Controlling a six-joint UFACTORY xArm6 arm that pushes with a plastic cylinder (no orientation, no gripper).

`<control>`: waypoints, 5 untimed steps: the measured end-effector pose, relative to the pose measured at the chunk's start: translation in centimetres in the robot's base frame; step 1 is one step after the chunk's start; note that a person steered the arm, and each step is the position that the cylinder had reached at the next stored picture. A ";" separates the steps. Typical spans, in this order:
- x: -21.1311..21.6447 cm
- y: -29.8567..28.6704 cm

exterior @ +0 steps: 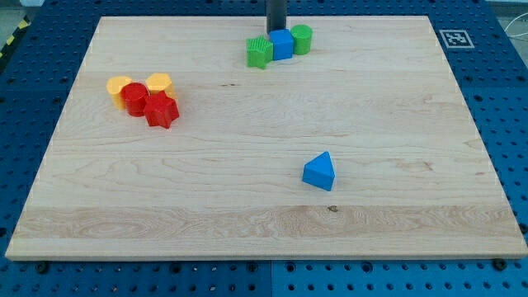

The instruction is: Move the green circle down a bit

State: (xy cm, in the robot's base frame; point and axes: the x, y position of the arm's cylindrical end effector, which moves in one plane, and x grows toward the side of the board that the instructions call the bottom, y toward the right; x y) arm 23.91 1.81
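The green circle (302, 38) is a short green cylinder near the view's top, right of centre. It touches a blue cube (282, 44) on its left, and a green ribbed block (259, 52) sits left of the cube. My dark rod comes down from the view's top edge just behind the blue cube. My tip (275, 30) sits at the cube's top-left edge, a little left of the green circle.
A blue triangular block (319, 172) lies right of centre, lower down. At the view's left is a cluster: two yellow blocks (120, 85) (158, 82), a red cylinder (135, 98) and a red star-like block (162, 110). The wooden board (264, 239) lies on a blue pegboard.
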 end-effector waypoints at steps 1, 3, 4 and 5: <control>1.1 0.7; 2.0 0.7; 1.4 0.7; -2.1 0.7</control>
State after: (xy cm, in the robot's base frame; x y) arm 21.80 2.50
